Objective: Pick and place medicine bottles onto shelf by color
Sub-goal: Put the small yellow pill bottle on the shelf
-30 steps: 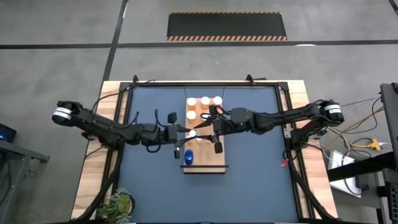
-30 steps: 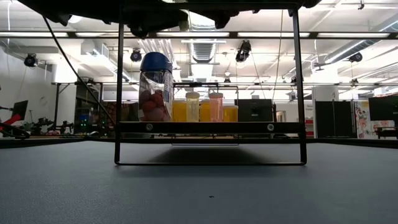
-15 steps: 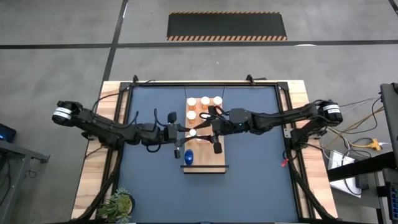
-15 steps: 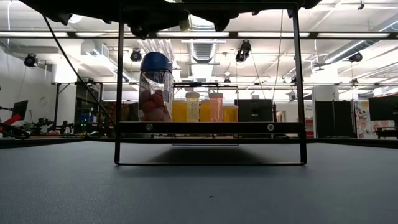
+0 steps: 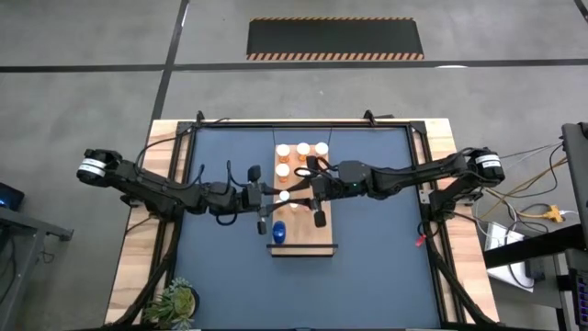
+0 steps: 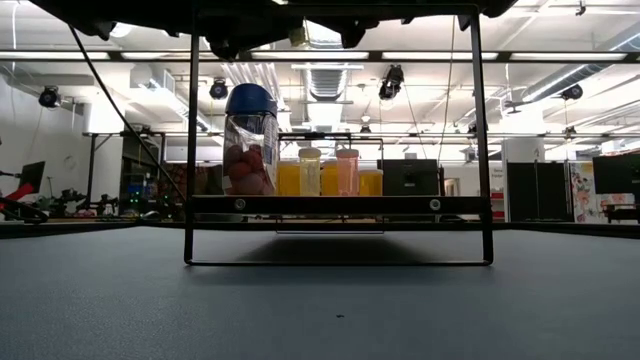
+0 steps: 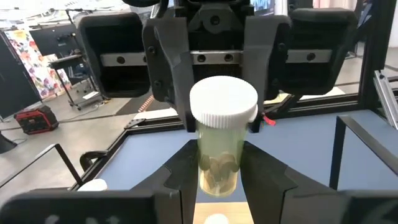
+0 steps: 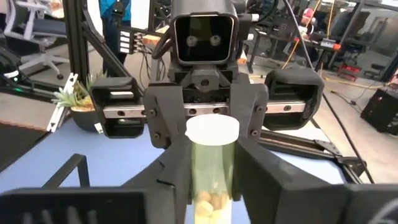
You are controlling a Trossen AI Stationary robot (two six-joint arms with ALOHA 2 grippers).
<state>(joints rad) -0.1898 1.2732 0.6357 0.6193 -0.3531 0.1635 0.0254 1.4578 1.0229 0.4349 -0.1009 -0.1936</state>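
Note:
A pale yellow bottle with a white cap (image 5: 285, 196) is held upright between my two grippers, above the middle of the wooden shelf (image 5: 312, 241). My left gripper (image 5: 273, 199) reaches it from the table's left, and my right gripper (image 5: 299, 195) from the right. Both are shut on it. Several orange bottles with white caps (image 5: 301, 152) stand on the shelf's far end. A blue-capped bottle (image 5: 278, 232) stands on its near end. In the low view the blue-capped bottle (image 6: 250, 140) and the orange ones (image 6: 330, 172) stand on the raised shelf (image 6: 340, 205). My left gripper pinches the bottle's clear body (image 7: 217, 163) between its two fingers (image 7: 183, 180), below the white cap. The fingers come level from the table's left. The bottle stands upright and clear of the shelf. My right gripper pinches the same bottle's body (image 8: 211, 174) between its two fingers (image 8: 258, 180), opposite the left gripper. The fingers come level from the table's right. The bottle is upright, with its cap (image 8: 212, 130) on top.
The shelf stands on a dark metal frame (image 6: 190, 150) in the middle of the dark table. A green plant (image 5: 175, 302) sits at the near left corner on the pale wooden border. The shelf's middle strip between the blue-capped bottle and the orange bottles has another white-capped bottle on it.

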